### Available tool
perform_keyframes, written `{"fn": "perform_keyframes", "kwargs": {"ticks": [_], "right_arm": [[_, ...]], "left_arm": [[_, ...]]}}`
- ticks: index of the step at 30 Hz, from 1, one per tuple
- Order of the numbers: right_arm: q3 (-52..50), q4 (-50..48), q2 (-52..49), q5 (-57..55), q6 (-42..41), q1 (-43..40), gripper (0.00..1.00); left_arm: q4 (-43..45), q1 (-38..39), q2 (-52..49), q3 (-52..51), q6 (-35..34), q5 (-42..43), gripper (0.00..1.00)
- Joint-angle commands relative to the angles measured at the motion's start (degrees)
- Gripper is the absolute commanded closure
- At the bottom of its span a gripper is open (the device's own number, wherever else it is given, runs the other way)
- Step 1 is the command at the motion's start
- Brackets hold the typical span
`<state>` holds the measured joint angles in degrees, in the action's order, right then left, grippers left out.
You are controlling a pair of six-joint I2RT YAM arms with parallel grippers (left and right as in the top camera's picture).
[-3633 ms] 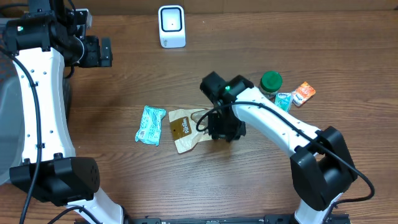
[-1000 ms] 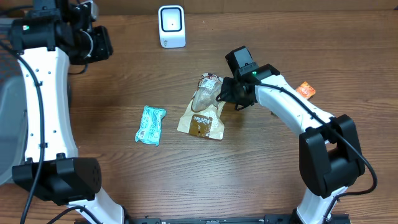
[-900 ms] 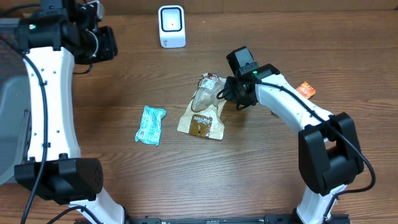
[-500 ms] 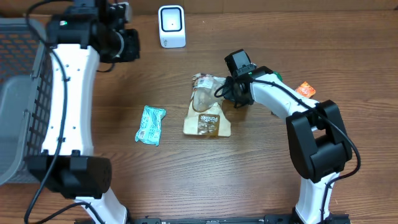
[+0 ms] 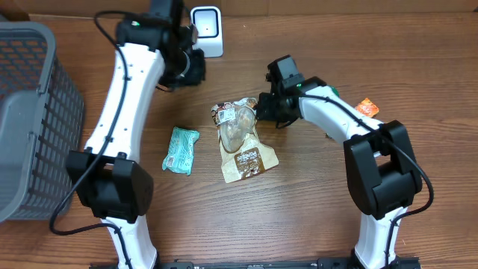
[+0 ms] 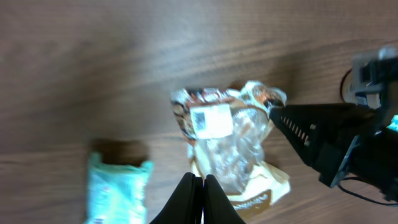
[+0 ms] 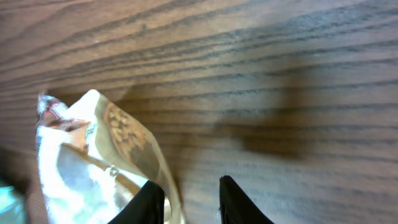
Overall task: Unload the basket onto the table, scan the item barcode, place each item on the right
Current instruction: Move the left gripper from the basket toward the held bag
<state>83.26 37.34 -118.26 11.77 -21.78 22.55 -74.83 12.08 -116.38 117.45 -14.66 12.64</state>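
- Right gripper [image 7: 189, 185] has its jaws slightly apart with bare wood between them, pinching nothing. The snack bag [image 5: 240, 138] lies flat on the table, just beside one finger.
- Left gripper [image 6: 198, 182] is pressed together and empty, hanging above the bag.
- I think the white label [image 6: 210, 121], which faces up, carries the barcode, though the print is too blurred to read.
- I see the scanner [image 5: 207, 31] standing well apart from the bag, near the table's far edge.
- My worry is that a pinch on the crinkly corner could slip, or let the bag swing so the label turns away from the scanner.
- With both arms crowding the bag, a careless reach could knock them together or shove the teal packet [image 5: 181, 149].
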Motion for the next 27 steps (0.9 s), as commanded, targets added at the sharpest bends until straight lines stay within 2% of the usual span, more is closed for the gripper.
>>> {"fn": "perform_keyframes", "kwargs": {"ticks": [1, 9, 13, 21, 27], "right_arm": [[4.8, 3.6, 3.1, 5.7, 0.7, -2.8, 0.74], [5.6, 12.8, 4.9, 11.5, 3.5, -4.6, 0.63], [5.6, 15.7, 4.9, 12.2, 4.3, -4.6, 0.59], [3.7, 15.3, 3.7, 14.3, 4.3, -4.0, 0.58], [2.2, 14.5, 3.5, 15.5, 4.3, -3.9, 0.58]], "left_arm": [[2.0, 3.3, -1.0, -5.6, -8.1, 2.0, 0.96], [20.7, 7.8, -1.0, -24.0, -15.7, 7.8, 0.96], [27.6, 8.0, -1.0, -30.9, -15.8, 13.1, 0.96], [30.4, 7.7, -1.7, -36.7, -15.5, 9.4, 0.96], [32.3, 7.5, -3.7, -37.4, -14.7, 10.0, 0.96]]}}
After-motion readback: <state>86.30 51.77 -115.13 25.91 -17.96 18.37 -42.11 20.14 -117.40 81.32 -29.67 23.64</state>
